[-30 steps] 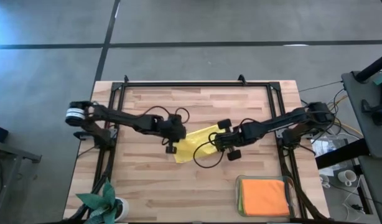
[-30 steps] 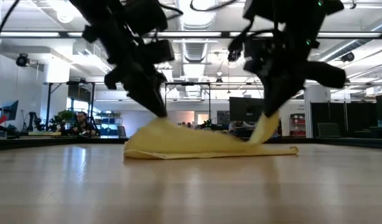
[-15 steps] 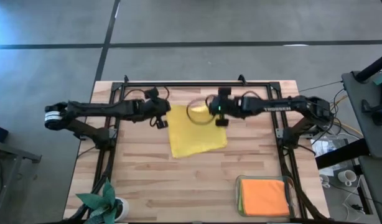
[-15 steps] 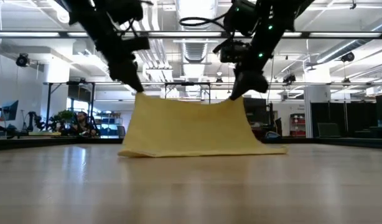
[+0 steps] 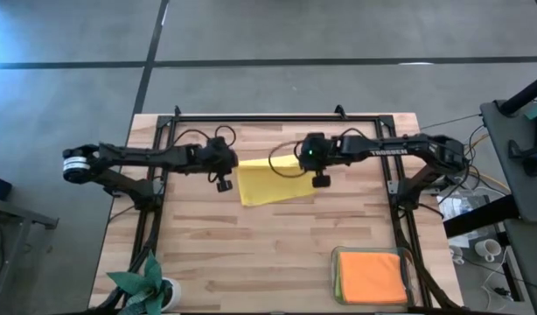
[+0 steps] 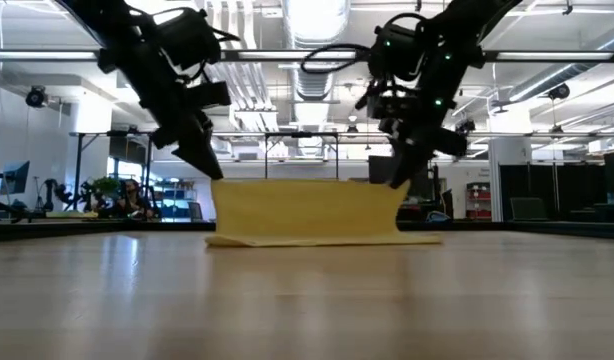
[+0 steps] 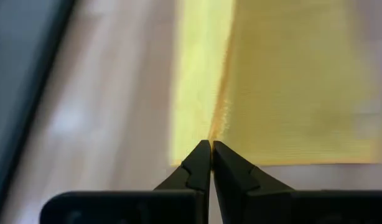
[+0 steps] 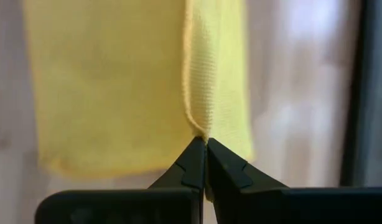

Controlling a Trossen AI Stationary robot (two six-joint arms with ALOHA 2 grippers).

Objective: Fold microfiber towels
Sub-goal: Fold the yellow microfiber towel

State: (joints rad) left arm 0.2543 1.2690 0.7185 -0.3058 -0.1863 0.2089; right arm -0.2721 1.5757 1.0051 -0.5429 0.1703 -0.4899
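Between the two sets of jaws hangs a yellow towel, soft, fine-woven, its lower part lying on the wooden surface; left gripper and right gripper, jaws pinched tight, each hold an upper corner; long axis runs jaw to jaw; clear tray holds orange towel.

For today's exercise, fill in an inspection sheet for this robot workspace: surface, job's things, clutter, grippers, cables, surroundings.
Surface: wooden table, bare planks.
Job's things: yellow towel held up by two corners, lower edge on the table; orange towel in a clear tray.
Clutter: small plant at a table corner.
Grippers: left gripper and right gripper each shut on a towel corner.
Cables: loops on both arms.
Surroundings: grey floor; open room behind.
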